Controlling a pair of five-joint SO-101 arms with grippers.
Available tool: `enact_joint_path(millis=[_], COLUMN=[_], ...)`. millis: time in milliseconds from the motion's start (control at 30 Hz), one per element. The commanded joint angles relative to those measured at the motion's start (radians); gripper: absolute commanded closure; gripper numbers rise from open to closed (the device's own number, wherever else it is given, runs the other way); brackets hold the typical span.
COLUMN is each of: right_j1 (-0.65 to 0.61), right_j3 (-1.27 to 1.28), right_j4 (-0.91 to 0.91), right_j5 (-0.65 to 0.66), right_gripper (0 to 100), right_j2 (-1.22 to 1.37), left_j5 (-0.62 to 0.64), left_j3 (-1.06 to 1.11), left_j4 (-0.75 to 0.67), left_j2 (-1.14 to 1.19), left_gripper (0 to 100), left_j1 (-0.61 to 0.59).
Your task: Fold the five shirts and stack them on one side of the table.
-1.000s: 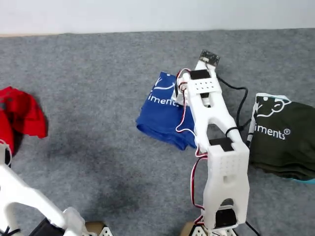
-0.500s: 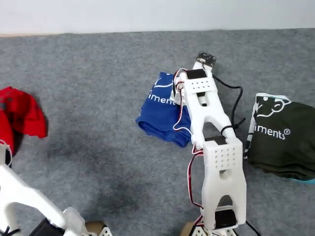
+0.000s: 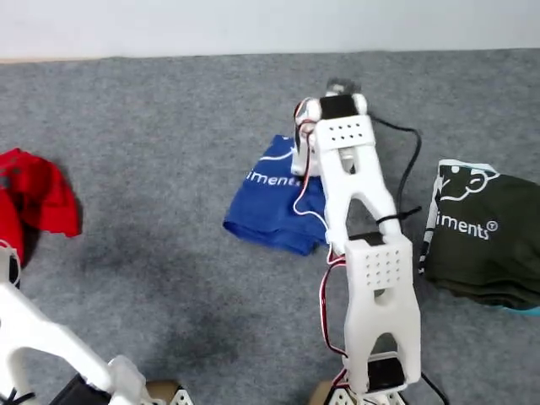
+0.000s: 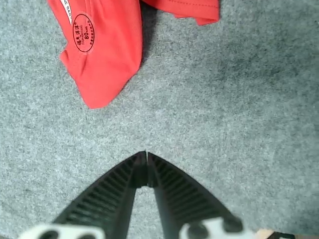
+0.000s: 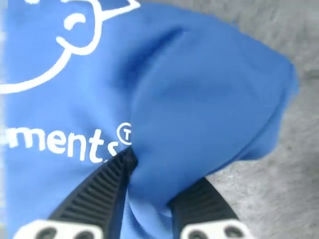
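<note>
A folded blue shirt (image 3: 270,202) with white print lies at the table's middle. My right gripper (image 5: 149,186) is shut on a bunched fold of this blue shirt (image 5: 189,99); in the high view the arm's wrist (image 3: 337,135) covers the shirt's right edge. A crumpled red shirt (image 3: 29,198) lies at the left edge. My left gripper (image 4: 147,167) hovers shut over bare grey felt just short of the red shirt (image 4: 102,45). A folded dark green shirt (image 3: 481,232) rests at the right on a light blue one (image 3: 515,310).
Grey felt (image 3: 169,135) covers the table, and a pale wall runs along its far edge. The right arm's white links (image 3: 380,295) stretch from the front edge to the centre. Open felt lies between the red and blue shirts.
The right arm has pulled the blue shirt to the left and slightly away from the dark green stack. The left arm and red shirt have kept still.
</note>
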Motion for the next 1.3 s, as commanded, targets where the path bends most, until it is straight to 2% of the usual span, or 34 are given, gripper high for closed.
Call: enact_joint_path(millis=[0, 233, 367, 667, 1267], right_j1=[0.039, 0.077, 0.117, 0.328, 0.587], right_j3=[-0.025, 0.144, 0.287, 0.453, 0.512], right_j4=[0.045, 0.045, 0.045, 0.045, 0.044], right_j5=[0.101, 0.342, 0.396, 0.571, 0.614], right_gripper=[99.1, 99.0, 99.0, 99.0, 99.0], right_j2=[-0.202, -0.515, -0.685, -0.935, -0.960], left_j5=[-0.003, -0.003, 0.002, 0.002, 0.002], left_j3=[-0.010, -0.010, -0.010, -0.007, -0.007], left_j4=[0.009, 0.006, 0.009, 0.031, 0.029], left_j2=[-0.034, -0.034, -0.035, -0.035, -0.034], left_gripper=[99, 99, 99, 99, 99], left_j1=[0.000, 0.017, 0.055, 0.075, 0.075])
